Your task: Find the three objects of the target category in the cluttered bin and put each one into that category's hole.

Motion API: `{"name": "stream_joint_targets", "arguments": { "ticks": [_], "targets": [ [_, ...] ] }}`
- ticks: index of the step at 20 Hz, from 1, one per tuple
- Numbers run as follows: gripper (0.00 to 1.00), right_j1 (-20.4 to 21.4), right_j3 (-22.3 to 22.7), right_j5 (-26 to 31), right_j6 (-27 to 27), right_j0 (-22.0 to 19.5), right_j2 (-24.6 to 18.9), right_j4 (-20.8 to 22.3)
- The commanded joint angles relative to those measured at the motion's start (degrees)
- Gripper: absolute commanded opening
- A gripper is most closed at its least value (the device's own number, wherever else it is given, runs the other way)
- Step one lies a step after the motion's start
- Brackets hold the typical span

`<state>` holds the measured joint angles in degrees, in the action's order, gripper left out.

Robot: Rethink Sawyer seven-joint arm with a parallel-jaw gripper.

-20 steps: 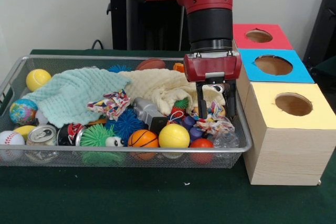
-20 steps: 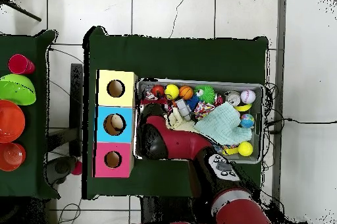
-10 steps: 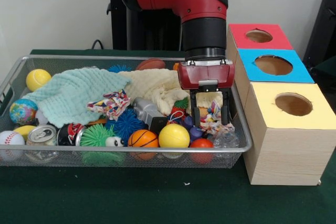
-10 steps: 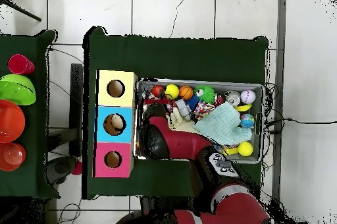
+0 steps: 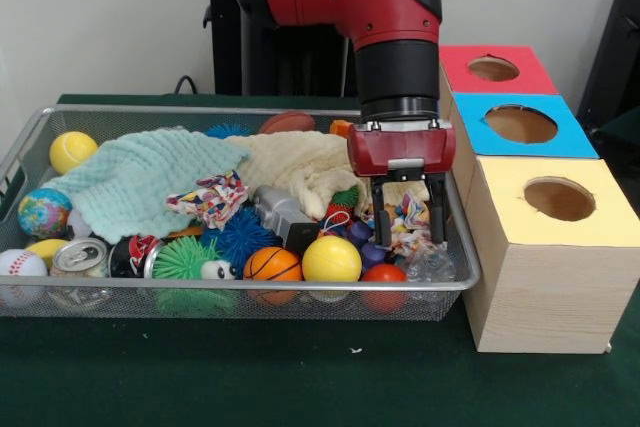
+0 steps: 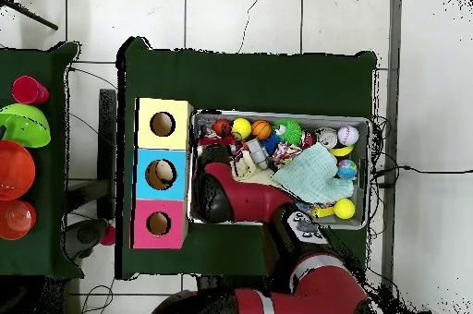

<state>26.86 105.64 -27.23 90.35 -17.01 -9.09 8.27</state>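
We see the gripper down in the right end of the wire bin, next to the yellow box. Its two fingers stand spread on either side of a colourful rag; whether they press it we cannot tell. The rag lies among small purple balls, just behind a yellow ball and a red ball. A mint cloth and a cream cloth cover the middle of the bin, with a second patterned rag on the mint cloth's front edge. From overhead, the arm covers the bin's end nearest the three boxes, hiding the gripper.
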Motion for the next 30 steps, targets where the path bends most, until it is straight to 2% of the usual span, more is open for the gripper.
{"name": "stream_joint_targets", "arguments": {
  "ticks": [1, 7, 18, 30],
  "targets": [
    [1.0, -1.43, -4.65, -2.58, 10.19, 0.2, -0.8, 0.5],
    [1.0, -1.73, -4.4, -2.18, 11.46, -0.83, -2.31, 0.94],
    [1.0, -2.56, -5.19, -3.73, 11.14, -0.52, -1.9, 1.56],
    [1.0, -2.29, -5.04, -2.17, 11.77, -0.99, -3.78, 1.96]
  ]
}}
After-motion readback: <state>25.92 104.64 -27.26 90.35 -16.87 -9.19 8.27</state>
